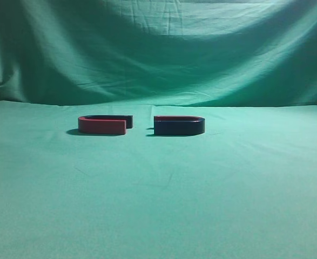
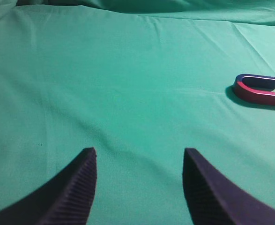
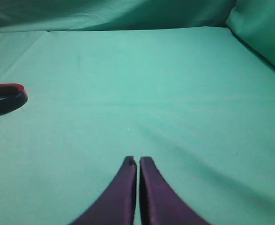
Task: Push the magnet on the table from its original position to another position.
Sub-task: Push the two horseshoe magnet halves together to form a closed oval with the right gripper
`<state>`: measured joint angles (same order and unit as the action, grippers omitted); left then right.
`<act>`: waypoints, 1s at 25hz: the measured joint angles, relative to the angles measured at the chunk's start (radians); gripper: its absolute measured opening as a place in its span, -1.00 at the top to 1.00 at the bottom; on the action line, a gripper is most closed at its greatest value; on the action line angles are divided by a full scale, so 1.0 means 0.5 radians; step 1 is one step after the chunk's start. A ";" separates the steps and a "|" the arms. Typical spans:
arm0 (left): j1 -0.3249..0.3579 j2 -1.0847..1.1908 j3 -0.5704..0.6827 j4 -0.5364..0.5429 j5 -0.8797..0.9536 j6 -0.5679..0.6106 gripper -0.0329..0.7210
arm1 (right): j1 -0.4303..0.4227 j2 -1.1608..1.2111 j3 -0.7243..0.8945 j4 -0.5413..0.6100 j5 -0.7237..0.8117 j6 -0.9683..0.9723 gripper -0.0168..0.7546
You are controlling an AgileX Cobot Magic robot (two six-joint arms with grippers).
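Note:
The magnet (image 1: pixel 179 125) lies flat on the green table (image 1: pixel 158 205), right of centre, with its dark navy arm facing the camera and its red arm behind. It also shows at the left edge of the right wrist view (image 3: pixel 3 98). My right gripper (image 3: pixel 138 161) is shut and empty, over bare cloth well to the right of the magnet. My left gripper (image 2: pixel 139 152) is open and empty over bare cloth. Neither gripper shows in the exterior view.
A second U-shaped magnet with a red front arm (image 1: pixel 104 124) lies just left of the task magnet, open ends facing each other with a small gap. It shows at the right of the left wrist view (image 2: pixel 261 90). A green cloth backdrop (image 1: pixel 158 54) hangs behind.

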<state>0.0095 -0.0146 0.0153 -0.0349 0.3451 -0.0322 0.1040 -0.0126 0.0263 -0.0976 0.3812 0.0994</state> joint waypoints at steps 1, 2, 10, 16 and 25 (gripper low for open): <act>0.000 0.000 0.000 0.000 0.000 0.000 -0.15 | 0.000 0.000 0.000 0.000 0.000 0.000 0.96; 0.000 0.000 0.000 0.000 0.000 0.000 -0.15 | 0.000 0.000 0.000 0.000 0.000 0.000 0.96; 0.000 0.000 0.000 0.000 0.000 0.000 -0.15 | 0.000 0.000 0.000 0.000 0.000 0.000 0.96; 0.000 0.000 0.000 0.000 0.000 0.000 -0.15 | 0.000 0.000 0.000 0.000 0.000 0.000 0.96; 0.000 0.000 0.000 0.000 0.000 0.000 -0.15 | 0.000 0.000 0.005 0.000 -0.141 -0.010 0.96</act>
<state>0.0095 -0.0146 0.0153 -0.0349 0.3451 -0.0322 0.1040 -0.0126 0.0287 -0.0976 0.3107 0.0942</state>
